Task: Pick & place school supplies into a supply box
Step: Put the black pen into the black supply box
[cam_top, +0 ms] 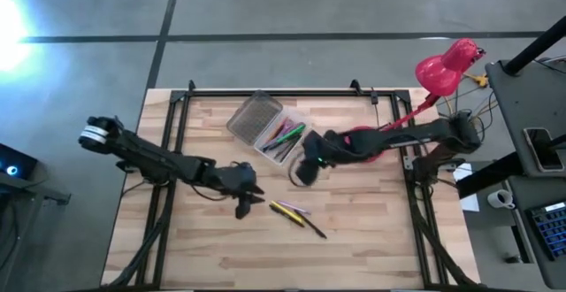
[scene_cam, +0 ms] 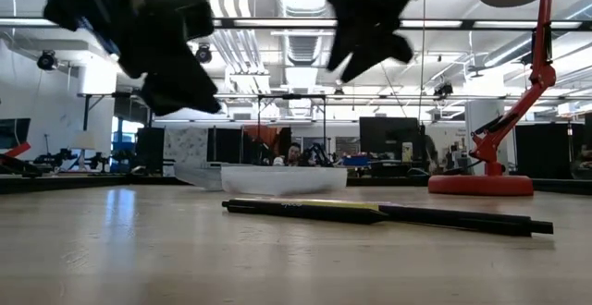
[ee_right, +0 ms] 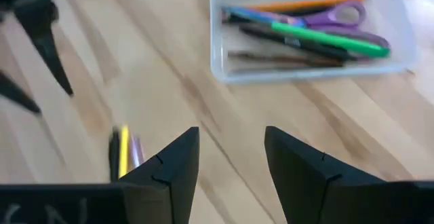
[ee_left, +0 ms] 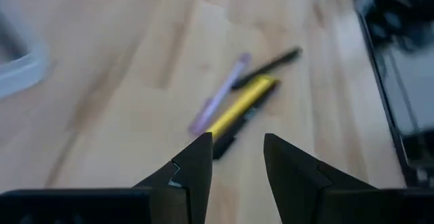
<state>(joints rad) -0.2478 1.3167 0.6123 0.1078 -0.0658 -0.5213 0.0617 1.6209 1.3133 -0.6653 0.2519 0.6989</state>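
High view shows you the box [cam_top: 285,138] already holding scissors [ee_right: 333,13] and several pens, while a yellow pen [cam_top: 287,211], a purple one [ee_left: 218,104] and two black ones [cam_top: 314,228] lie loose on the worktop. Your left pincer [cam_top: 250,195], open and empty, hangs just left of them; the right pincer [cam_top: 305,170], also open, hovers between them and the box.

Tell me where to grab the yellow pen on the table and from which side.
Grip the yellow pen mid-barrel, coming straight down with the left gripper, whose open fingers already hover near it. It lies flat with a purple pen and a black pen close alongside, so set the fingers across its width carefully.
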